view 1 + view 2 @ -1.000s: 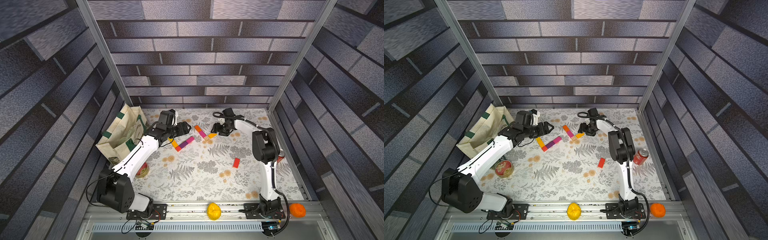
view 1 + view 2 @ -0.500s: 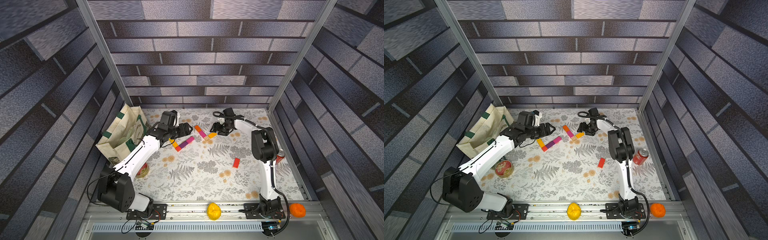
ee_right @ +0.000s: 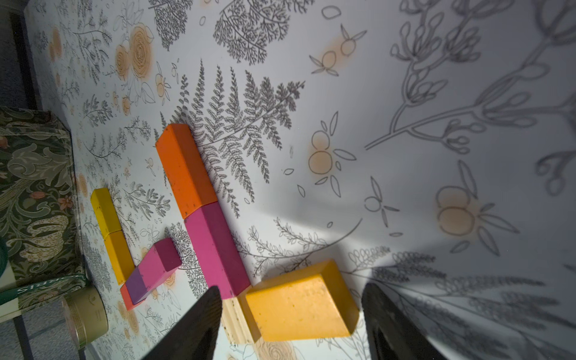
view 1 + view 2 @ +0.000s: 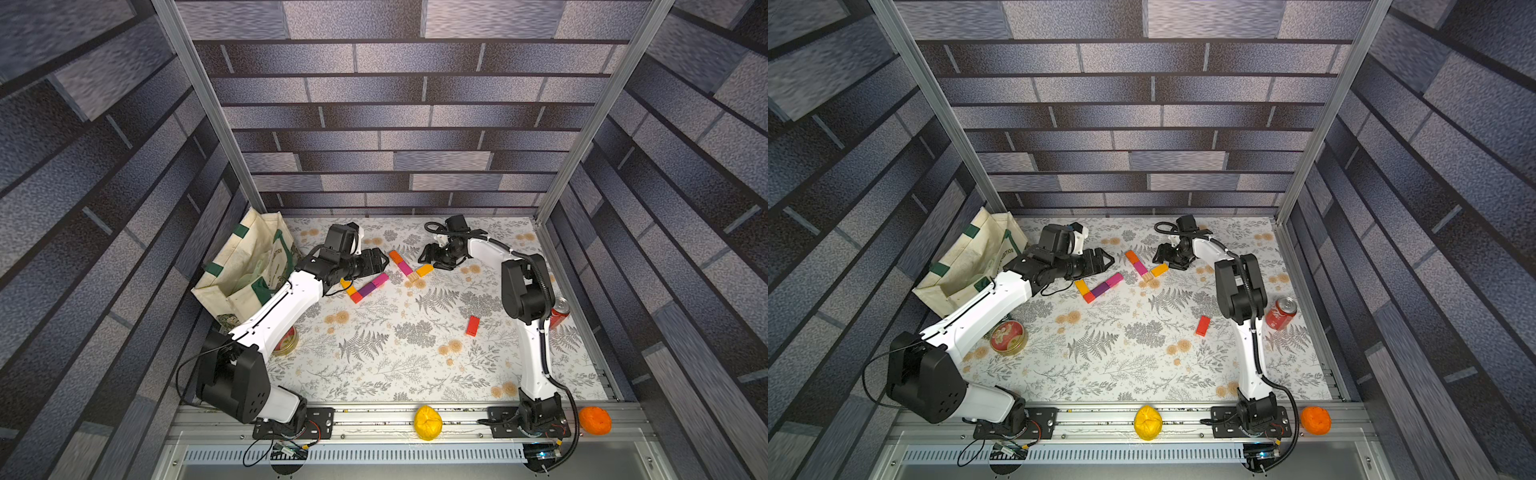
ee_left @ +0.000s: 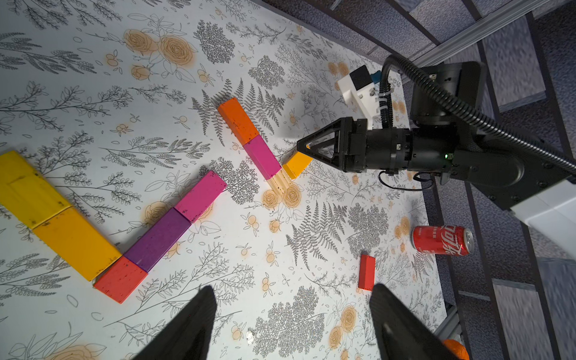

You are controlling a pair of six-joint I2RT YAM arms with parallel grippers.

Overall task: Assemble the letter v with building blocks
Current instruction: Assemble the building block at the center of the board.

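A small letter v lies left of centre: yellow (image 5: 23, 187) and amber (image 5: 74, 243) blocks meet a red (image 5: 120, 280), purple (image 5: 159, 237) and magenta (image 5: 201, 194) row. To its right, orange (image 4: 397, 257), magenta (image 4: 405, 268) and a wood cube (image 4: 414, 276) form a line, and an amber block (image 3: 299, 305) angles off the cube. My right gripper (image 3: 292, 286) is open and straddles that amber block with a gap on each side. My left gripper (image 4: 380, 261) hovers open and empty above the magenta end. A lone red block (image 4: 472, 325) lies apart.
A cloth tote bag (image 4: 249, 266) stands at the far left with a round tin (image 4: 1008, 337) in front of it. A red soda can (image 4: 1281, 312) stands near the right wall. A yellow lump (image 4: 428, 422) and an orange one (image 4: 595, 420) sit on the front rail.
My left gripper has drifted a little to the right, toward the blocks. The right gripper and the blocks have barely moved.
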